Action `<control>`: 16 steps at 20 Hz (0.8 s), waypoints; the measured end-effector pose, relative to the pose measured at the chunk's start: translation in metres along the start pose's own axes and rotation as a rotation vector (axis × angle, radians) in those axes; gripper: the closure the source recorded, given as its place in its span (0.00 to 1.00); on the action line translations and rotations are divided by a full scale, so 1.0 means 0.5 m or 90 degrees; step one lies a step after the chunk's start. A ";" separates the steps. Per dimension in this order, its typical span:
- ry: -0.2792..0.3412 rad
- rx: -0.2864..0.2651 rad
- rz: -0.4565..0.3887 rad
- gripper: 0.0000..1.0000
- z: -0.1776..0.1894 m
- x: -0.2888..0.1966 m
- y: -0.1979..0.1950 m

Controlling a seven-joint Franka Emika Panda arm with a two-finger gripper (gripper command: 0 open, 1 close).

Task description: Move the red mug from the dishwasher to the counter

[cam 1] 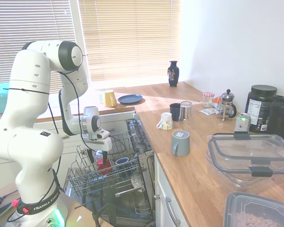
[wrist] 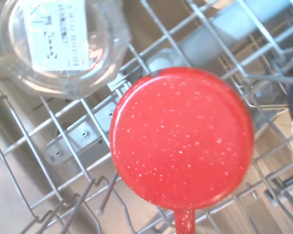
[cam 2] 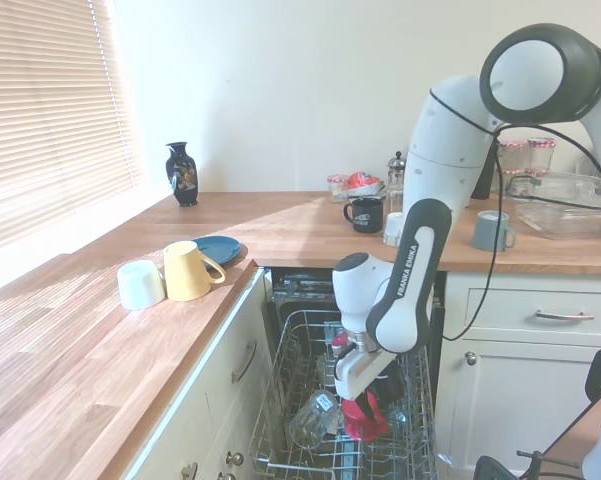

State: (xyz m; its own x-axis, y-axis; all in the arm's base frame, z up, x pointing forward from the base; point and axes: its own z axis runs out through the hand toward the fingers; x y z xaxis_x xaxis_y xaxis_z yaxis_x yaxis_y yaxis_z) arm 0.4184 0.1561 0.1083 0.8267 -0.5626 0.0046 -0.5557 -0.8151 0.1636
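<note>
The red mug is upside down in the dishwasher's grey wire rack. Its speckled red base fills the wrist view, and its handle runs to that picture's bottom edge. My gripper points straight down onto the mug. Its dark fingers look shut on the handle side. The light wooden counter runs above the dishwasher on both sides.
In the rack, a clear glass with a label lies beside the mug, and a dark blue cup sits nearby. On the counter are a grey mug, a yellow mug, a white cup, a blue plate and plastic containers.
</note>
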 end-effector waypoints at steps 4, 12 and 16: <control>0.003 -0.002 -0.033 0.00 0.031 0.007 -0.003; 0.021 0.002 -0.074 0.00 0.057 0.008 -0.016; 0.025 0.016 -0.084 0.00 0.075 0.018 -0.009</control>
State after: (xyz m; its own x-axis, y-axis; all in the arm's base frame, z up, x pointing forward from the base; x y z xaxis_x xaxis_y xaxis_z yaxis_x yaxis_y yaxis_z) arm 0.4249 0.1497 0.0707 0.8956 -0.4442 0.0240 -0.4430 -0.8854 0.1408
